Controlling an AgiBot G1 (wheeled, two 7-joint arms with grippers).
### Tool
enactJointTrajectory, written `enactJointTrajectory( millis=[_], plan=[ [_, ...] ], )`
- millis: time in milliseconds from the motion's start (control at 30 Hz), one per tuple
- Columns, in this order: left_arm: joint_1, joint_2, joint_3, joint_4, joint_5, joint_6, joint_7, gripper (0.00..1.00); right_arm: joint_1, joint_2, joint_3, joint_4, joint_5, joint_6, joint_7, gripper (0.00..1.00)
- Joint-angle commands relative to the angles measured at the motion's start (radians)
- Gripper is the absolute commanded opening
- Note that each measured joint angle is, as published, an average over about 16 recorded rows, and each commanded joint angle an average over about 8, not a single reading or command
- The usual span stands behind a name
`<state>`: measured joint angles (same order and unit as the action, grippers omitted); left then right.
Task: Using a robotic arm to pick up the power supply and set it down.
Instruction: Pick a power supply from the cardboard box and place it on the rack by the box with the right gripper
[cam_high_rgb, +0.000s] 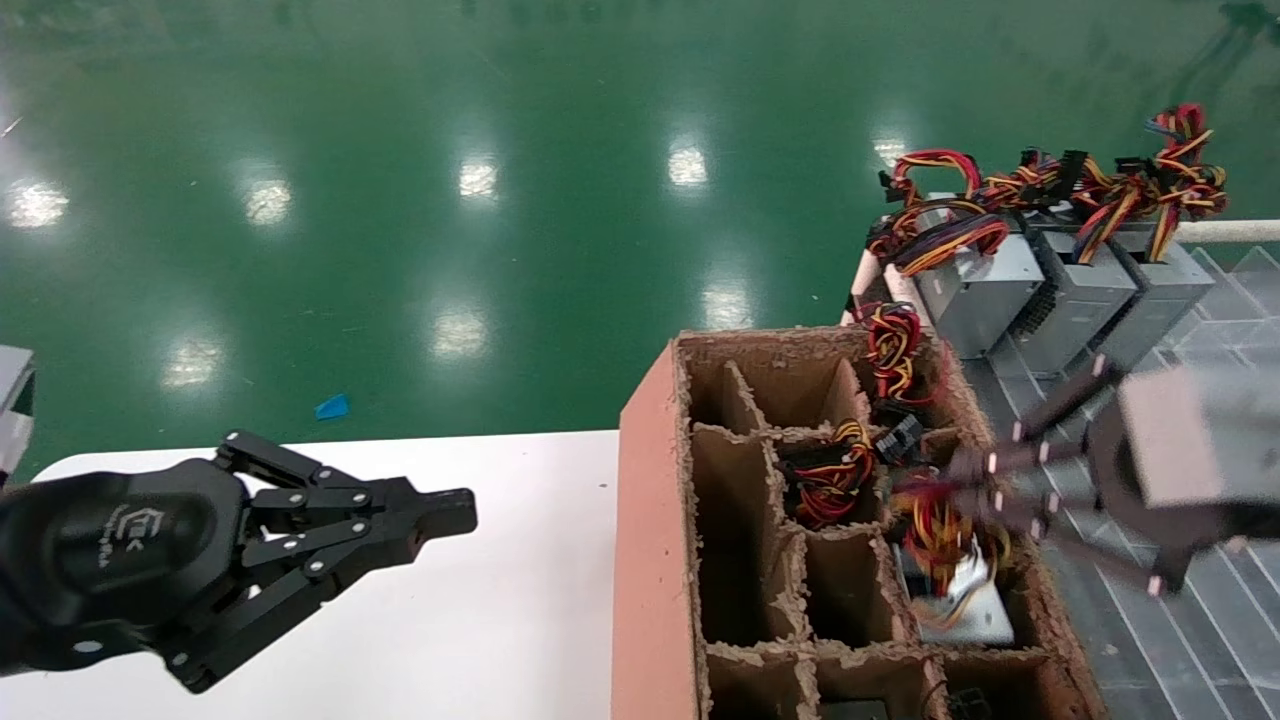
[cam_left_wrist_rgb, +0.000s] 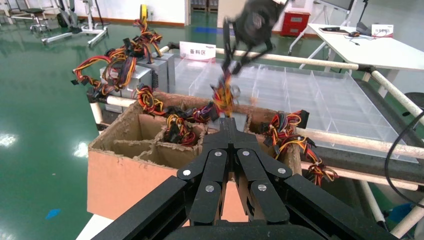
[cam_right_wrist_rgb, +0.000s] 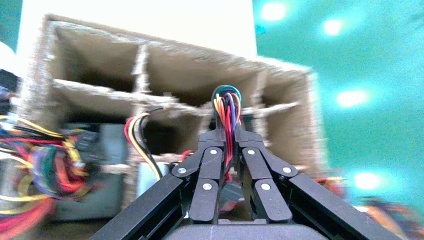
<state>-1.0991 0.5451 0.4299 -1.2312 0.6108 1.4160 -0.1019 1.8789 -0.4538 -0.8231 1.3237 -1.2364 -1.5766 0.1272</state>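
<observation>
Brown cardboard forms a tall divided box (cam_high_rgb: 650, 520), its torn partitions making a grid of cells beside a white table (cam_high_rgb: 480, 620). In the cell on the box's right side, in the head view, lies the power supply (cam_high_rgb: 975, 610), a grey metal box mostly hidden under its own wire bundle (cam_high_rgb: 935, 530) of red, yellow, orange and black leads. Only a pale corner of its casing shows, tilted in the cell, so its long axis and facing cannot be told.

The right gripper (cam_high_rgb: 985, 480), blurred in the head view, reaches in from the right over that cell. The right wrist view shows its fingers (cam_right_wrist_rgb: 245, 150) pinched together on a loop of the coloured wires, which stand up between the tips. The casing itself is not gripped.

The left gripper (cam_high_rgb: 450, 512) hangs over the white table, well apart from the box, with its fingers pressed together on nothing.

Three more grey power supplies (cam_high_rgb: 1060, 285) stand side by side behind the box, on a clear partitioned tray (cam_high_rgb: 1200, 620), their wires tangled on top. Three further wire bundles (cam_high_rgb: 835, 470) fill cells near the box's far end; the units beneath them are hidden. A small blue scrap (cam_high_rgb: 332, 406) lies on the green floor (cam_high_rgb: 450, 150).
</observation>
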Motion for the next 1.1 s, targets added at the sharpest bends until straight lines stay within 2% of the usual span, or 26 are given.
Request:
enactJointTrajectory(
  millis=[33, 333, 567, 800, 1100],
  plan=[
    [0.0, 0.0, 0.0, 0.0, 0.0, 0.0, 0.0, 0.0, 0.038, 0.012, 0.002, 0.02, 0.007, 0.002, -0.014, 0.0],
    [0.0, 0.0, 0.0, 0.0, 0.0, 0.0, 0.0, 0.0, 0.263, 0.001, -0.067, 0.024, -0.024, -0.004, -0.119, 0.0],
    [0.0, 0.0, 0.0, 0.0, 0.0, 0.0, 0.0, 0.0, 0.412, 0.015, -0.123, 0.014, -0.035, 0.001, -0.165, 0.0],
    [0.0, 0.0, 0.0, 0.0, 0.0, 0.0, 0.0, 0.0, 0.485, 0.034, -0.14, -0.047, -0.041, 0.012, -0.238, 0.0],
    [0.0, 0.0, 0.0, 0.0, 0.0, 0.0, 0.0, 0.0, 0.529, 0.049, -0.133, -0.252, -0.033, 0.011, -0.399, 0.0]
  ],
)
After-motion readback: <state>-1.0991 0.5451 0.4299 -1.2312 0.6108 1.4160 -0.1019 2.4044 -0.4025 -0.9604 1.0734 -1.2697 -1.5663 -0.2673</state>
